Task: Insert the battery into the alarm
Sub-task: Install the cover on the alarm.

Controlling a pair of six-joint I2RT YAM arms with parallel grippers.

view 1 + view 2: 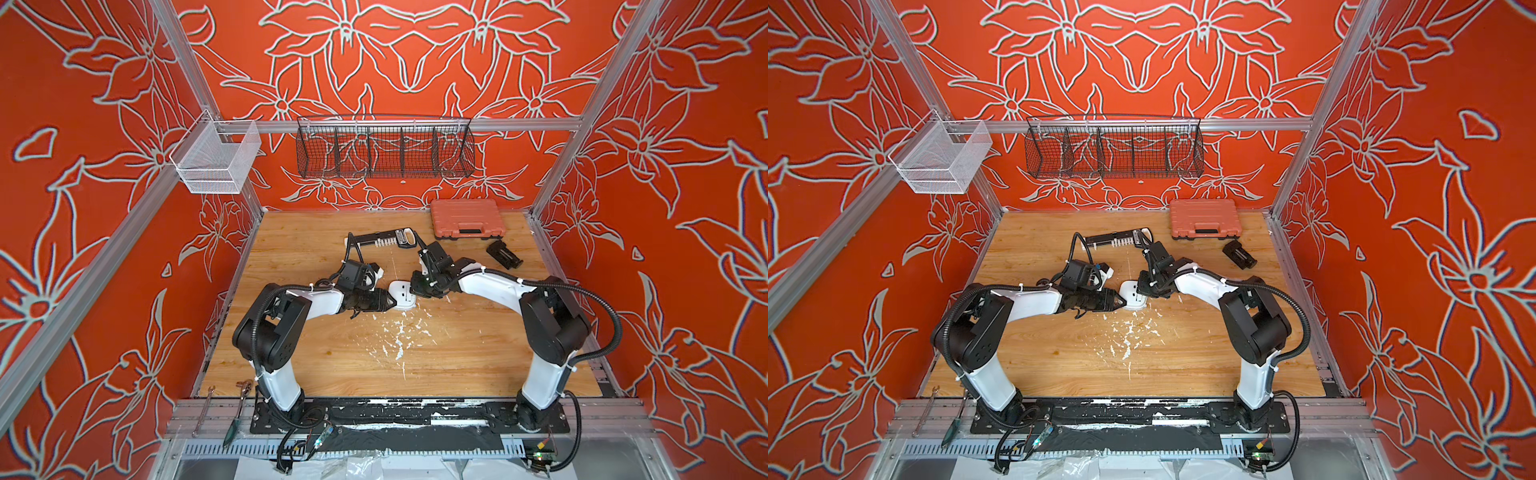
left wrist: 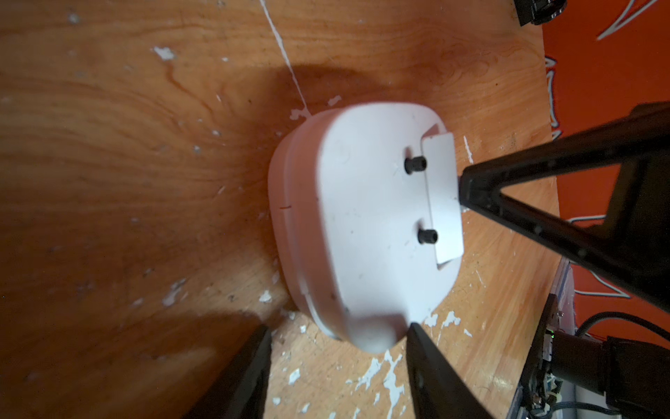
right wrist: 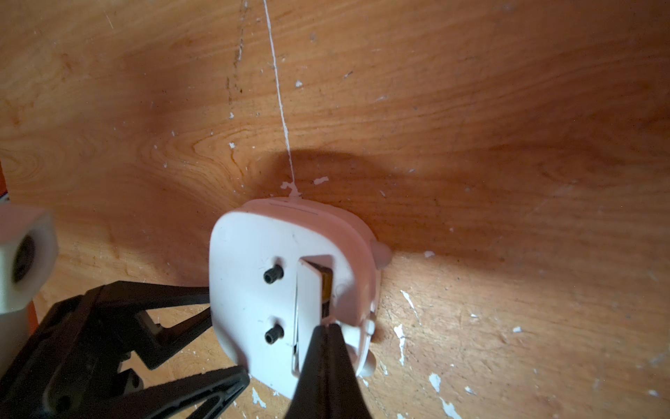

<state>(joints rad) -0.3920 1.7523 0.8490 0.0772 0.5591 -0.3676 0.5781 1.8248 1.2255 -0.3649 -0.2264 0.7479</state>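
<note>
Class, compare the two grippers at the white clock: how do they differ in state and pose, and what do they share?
The left gripper is open, its jaws astride the clock; the right gripper is shut. The left gripper meets the clock's rim; the right gripper's tip touches the raised flap on its back. Both are black with pointed fingers.
</note>
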